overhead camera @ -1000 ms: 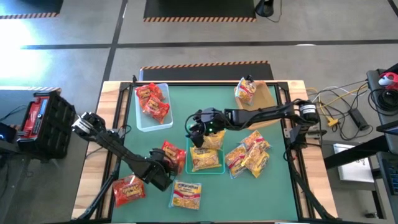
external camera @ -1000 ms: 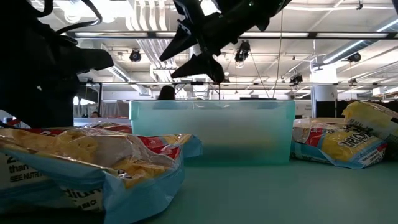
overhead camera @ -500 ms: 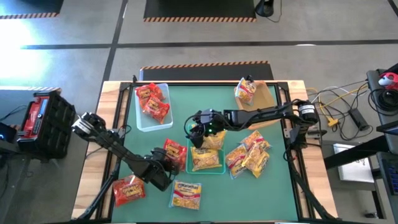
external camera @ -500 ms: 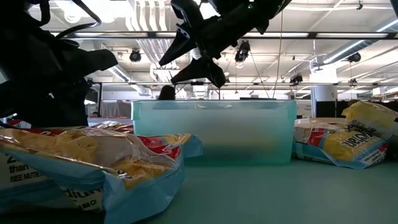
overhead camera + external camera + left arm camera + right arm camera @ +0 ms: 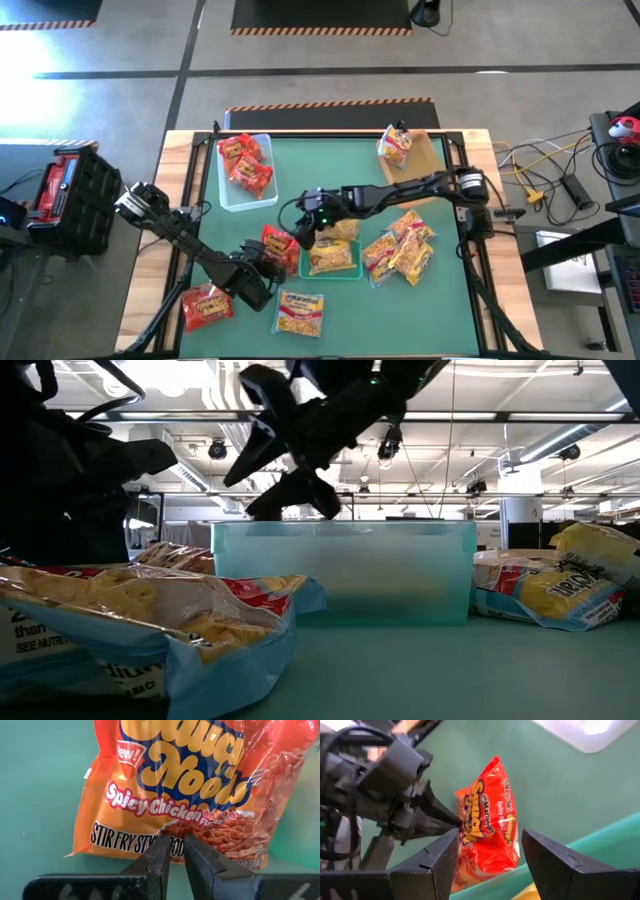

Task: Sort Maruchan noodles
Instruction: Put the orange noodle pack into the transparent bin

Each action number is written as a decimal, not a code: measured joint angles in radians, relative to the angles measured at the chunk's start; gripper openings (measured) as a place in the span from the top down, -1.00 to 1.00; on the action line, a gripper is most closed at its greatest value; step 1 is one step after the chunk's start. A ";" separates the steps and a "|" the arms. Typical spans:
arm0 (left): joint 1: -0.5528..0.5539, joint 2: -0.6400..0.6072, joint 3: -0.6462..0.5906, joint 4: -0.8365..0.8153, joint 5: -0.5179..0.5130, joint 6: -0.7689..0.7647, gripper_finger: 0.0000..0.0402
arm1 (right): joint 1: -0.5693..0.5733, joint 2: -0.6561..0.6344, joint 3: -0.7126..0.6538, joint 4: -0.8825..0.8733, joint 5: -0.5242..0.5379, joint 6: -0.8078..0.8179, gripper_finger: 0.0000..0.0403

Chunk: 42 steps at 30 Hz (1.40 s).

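While left end effector (image 5: 172,851) grips red packet (image 5: 200,785), right end effector (image 5: 300,232) shifted toward it.

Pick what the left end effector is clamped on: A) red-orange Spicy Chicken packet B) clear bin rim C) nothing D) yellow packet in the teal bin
A: the left end effector pinches the edge of the red-orange Spicy Chicken packet, which lies on the table beside the teal bin.
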 joint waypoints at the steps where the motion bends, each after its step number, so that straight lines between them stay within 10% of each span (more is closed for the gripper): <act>1: -0.001 0.000 0.000 -0.001 0.000 0.000 0.80 | 0.000 0.017 0.028 -0.029 -0.005 -0.015 -0.02; 22: -0.012 0.006 -0.004 -0.003 -0.007 0.018 0.80 | -0.007 0.437 0.748 -0.641 -0.051 -0.305 -0.02; 42: -0.039 0.029 -0.007 -0.002 -0.020 -0.028 0.80 | -0.045 0.487 0.836 -0.673 -0.161 -0.327 -0.02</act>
